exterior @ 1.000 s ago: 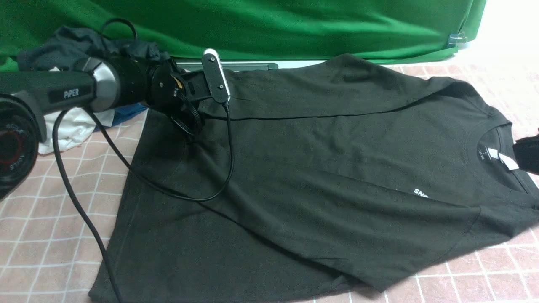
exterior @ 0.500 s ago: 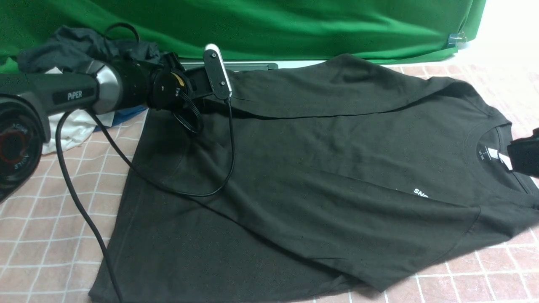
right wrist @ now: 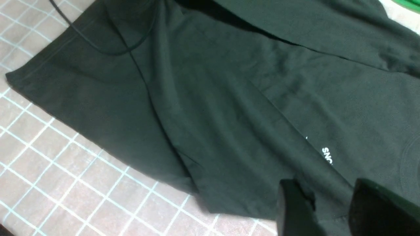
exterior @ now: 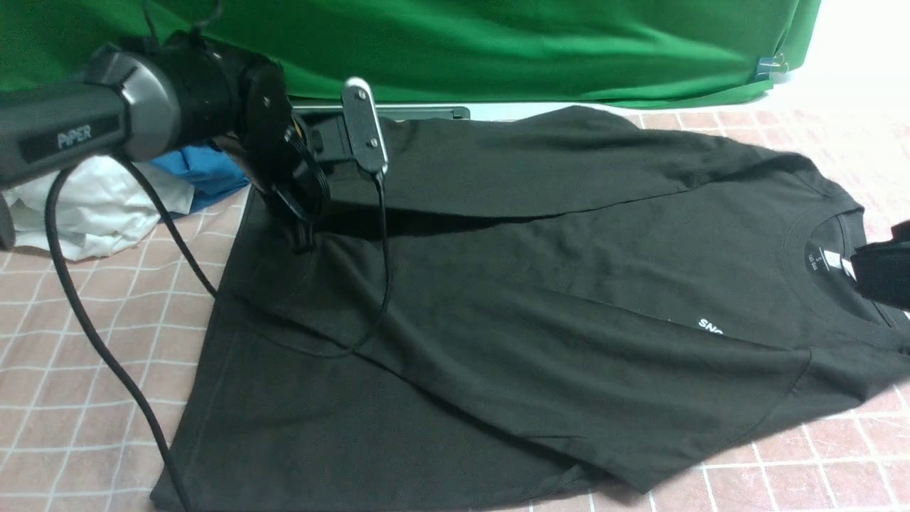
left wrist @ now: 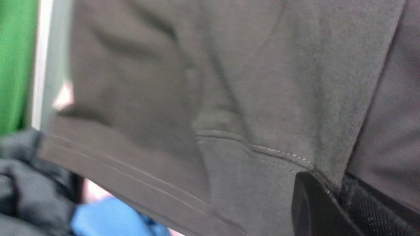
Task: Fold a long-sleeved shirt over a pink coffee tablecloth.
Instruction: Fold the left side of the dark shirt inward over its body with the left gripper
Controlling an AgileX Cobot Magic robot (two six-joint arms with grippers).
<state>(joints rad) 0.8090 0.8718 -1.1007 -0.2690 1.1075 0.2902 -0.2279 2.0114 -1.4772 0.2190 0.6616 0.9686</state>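
Nearest the robot, the pink coffee tablecloth (exterior: 64, 370) covers the worktop, its thin white lines making small squares. One long-sleeved shirt (exterior: 540, 299) lies on it chest up, hem toward the robot's left and collar toward its right. The near sleeve is folded across the body and hides the end of the white chest print (exterior: 711, 328), of which only a few letters read. One black cable (exterior: 92, 334) from the left arm trails over the cloth and the hem.

The right gripper (right wrist: 333, 213) hovers high above the shirt. Its fingertips are cut off by the frame edge, but it does not grip the cloth.

Farther back, the left gripper (left wrist: 338, 196) is clenched on the edge of the shirt at the far sleeve's stitched cuff, which hangs raised off the body; in the front view the wrist hides the jaws.

Beyond lie one white garment (exterior: 99, 206), one blue garment (exterior: 202, 171) and a dark garment (left wrist: 19, 183), seen only blurred. A green cloth (exterior: 498, 43) closes off the back.
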